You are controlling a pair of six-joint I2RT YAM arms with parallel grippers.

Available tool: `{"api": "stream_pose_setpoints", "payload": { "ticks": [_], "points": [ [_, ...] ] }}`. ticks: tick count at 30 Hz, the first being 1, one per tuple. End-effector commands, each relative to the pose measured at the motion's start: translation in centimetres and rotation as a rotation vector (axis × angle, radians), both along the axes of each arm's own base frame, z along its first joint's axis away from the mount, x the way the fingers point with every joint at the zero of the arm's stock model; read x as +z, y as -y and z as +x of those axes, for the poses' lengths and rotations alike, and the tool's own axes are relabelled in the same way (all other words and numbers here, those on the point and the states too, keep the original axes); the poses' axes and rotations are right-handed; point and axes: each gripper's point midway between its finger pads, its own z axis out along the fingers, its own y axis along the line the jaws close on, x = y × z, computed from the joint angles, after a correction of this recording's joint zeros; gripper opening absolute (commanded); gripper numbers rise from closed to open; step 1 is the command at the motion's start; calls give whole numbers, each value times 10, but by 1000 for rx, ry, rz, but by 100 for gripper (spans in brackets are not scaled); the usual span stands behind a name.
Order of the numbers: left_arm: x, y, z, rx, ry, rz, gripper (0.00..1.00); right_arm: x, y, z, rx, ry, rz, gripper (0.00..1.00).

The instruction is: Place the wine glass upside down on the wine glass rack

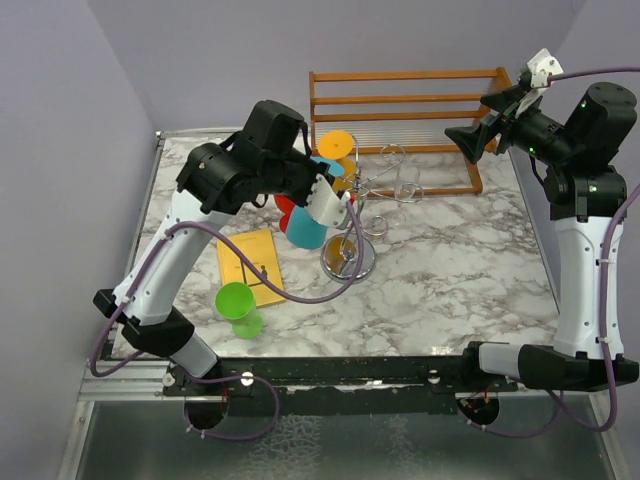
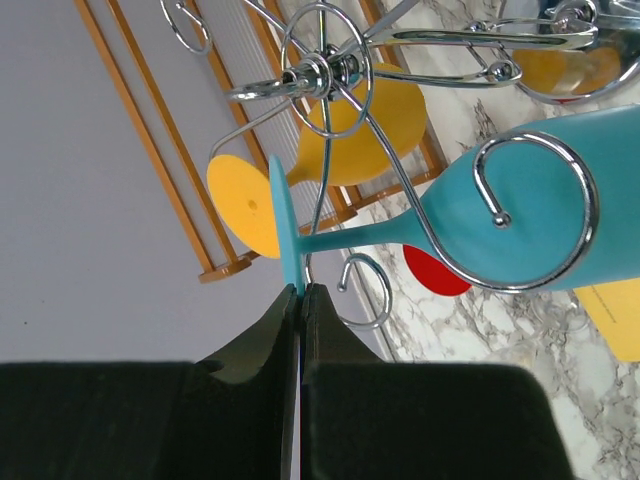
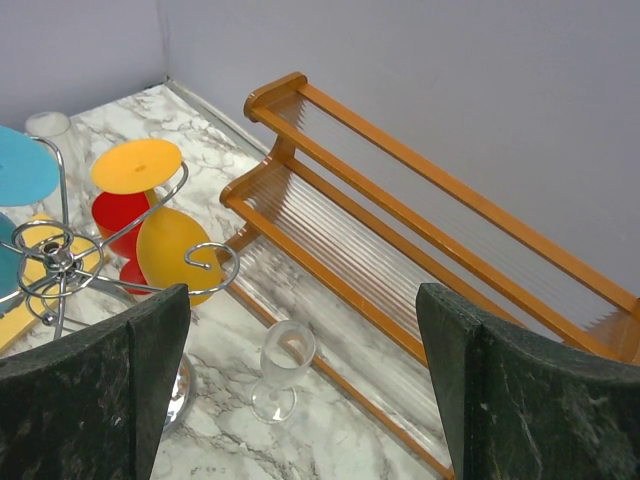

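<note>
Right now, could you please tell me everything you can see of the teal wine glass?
The teal wine glass looks like opaque plastic: round bowl, thin stem, flat disc foot. It is held upside down at the wine glass rack, whose curled arm crosses its bowl. The left gripper is shut on the foot's edge.

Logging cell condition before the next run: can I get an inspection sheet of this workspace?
Surface: marble table, no damage seen.
Job's things: teal wine glass at the wine glass rack, foot rim pinched; orange glass hangs upside down there.
Clutter: green glass, yellow booklet, clear glass, red glass.
Hands: left hand shut on the glass foot; right hand open, raised, empty.
Cables: purple cable loops over the table beside the rack base.
Surroundings: wooden shelf at back; lilac walls.
</note>
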Motion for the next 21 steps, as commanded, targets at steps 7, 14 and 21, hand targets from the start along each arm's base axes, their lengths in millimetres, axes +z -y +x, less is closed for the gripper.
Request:
{"api": "stream_pose_setpoints", "payload": {
  "ticks": [7,14,21],
  "points": [
    [15,8,36,139,123,-24,0,8,2,-5,-13,41,-13,94],
    [15,-5,48,252,152,-14,0,6,1,-4,-11,37,-12,94],
    [11,-19,47,308,143,15,0,5,1,-4,-10,34,-12,94]
  ]
}}
